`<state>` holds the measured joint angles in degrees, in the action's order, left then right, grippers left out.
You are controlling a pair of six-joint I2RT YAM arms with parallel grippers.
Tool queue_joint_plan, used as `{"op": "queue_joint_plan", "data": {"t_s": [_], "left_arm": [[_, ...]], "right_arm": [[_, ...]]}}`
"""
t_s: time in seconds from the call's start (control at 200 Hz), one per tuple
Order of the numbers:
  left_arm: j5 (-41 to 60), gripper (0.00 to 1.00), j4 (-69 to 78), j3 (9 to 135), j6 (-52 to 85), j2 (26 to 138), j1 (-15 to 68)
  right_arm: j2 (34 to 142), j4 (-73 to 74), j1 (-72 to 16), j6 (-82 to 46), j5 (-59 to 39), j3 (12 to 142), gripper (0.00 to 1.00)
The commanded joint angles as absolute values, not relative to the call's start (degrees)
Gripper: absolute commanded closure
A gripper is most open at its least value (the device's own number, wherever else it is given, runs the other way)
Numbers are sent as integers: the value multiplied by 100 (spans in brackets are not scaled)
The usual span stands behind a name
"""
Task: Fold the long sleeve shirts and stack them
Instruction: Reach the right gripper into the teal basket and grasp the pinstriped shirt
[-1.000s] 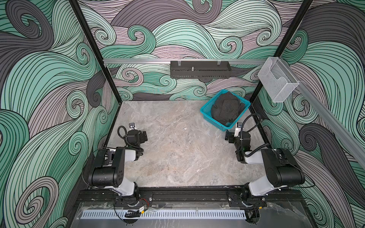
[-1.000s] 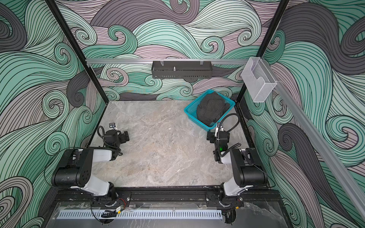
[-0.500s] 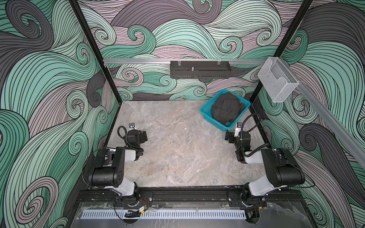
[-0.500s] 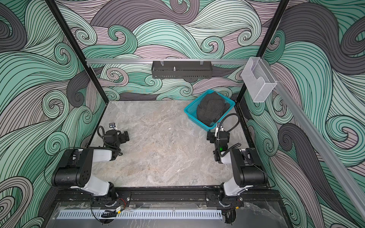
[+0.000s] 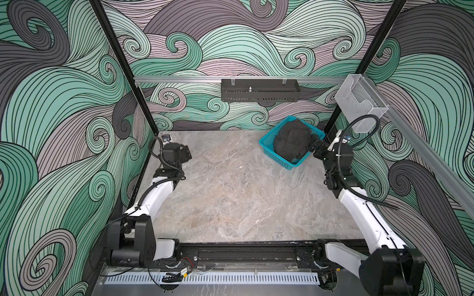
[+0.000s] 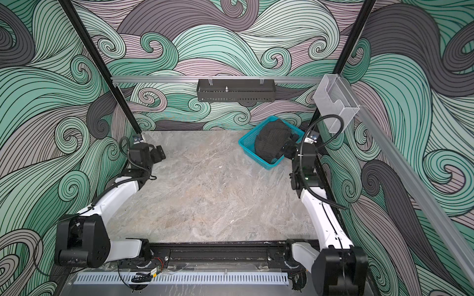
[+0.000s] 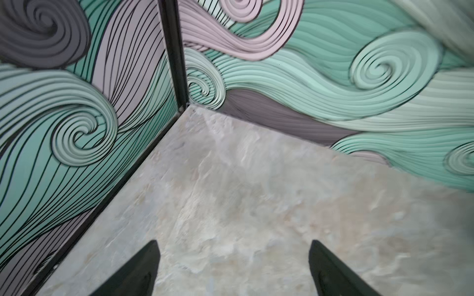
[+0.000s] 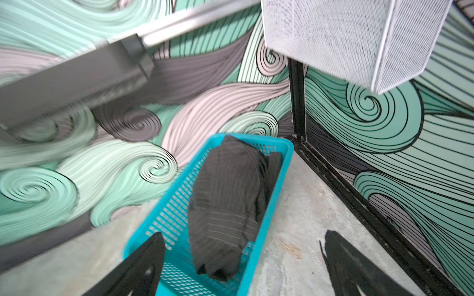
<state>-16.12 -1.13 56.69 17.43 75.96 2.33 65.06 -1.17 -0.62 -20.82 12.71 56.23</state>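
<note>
We're seeing the shirt [image 5: 291, 143] lying bunched inside the basket [image 5: 272, 155] on the worktop [image 5: 230, 192]. Right gripper [image 8: 243, 233] is hovering at the basket's rim, jaws spread wide, grasping nothing. Left gripper [image 7: 233, 242] is hanging over the worktop well apart from the basket, likewise released and empty.

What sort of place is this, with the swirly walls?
Most likely a robot test booth: a left arm and a right arm are fixed to a rail along the near edge of a marble-look tabletop, boxed in by wave-patterned walls. A teal basket holds a dark pinstriped shirt.
</note>
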Motion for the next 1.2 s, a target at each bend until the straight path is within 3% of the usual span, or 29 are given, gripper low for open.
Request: {"op": "queue_joint_plan", "data": {"t_s": [0.0,0.14,0.4,0.6,0.806,1.036,1.196], "left_arm": [[-467,10,-2729,6555,2451,7690,289],[213,10,-3453,6654,2457,7508,351],[722,10,-3430,6010,2351,6852,369],[666,9,-3368,6105,2131,6740,369],[770,10,-3318,6181,2153,6866,369],[778,9,-3356,6265,2144,6976,360],[834,9,-3382,6284,2136,7001,360]], "right_arm": [[7012,-2359,82,-3054,544,5936,1],[7476,-2096,262,-3750,-794,5744,1],[8632,548,299,-5187,-2449,5075,1],[9784,2321,208,-6180,-2643,5189,1],[11062,3345,-232,-6978,-2440,6376,1],[11632,2912,-713,-7023,-1939,7578,1],[10609,188,-881,-5749,-858,7604,1]]}}
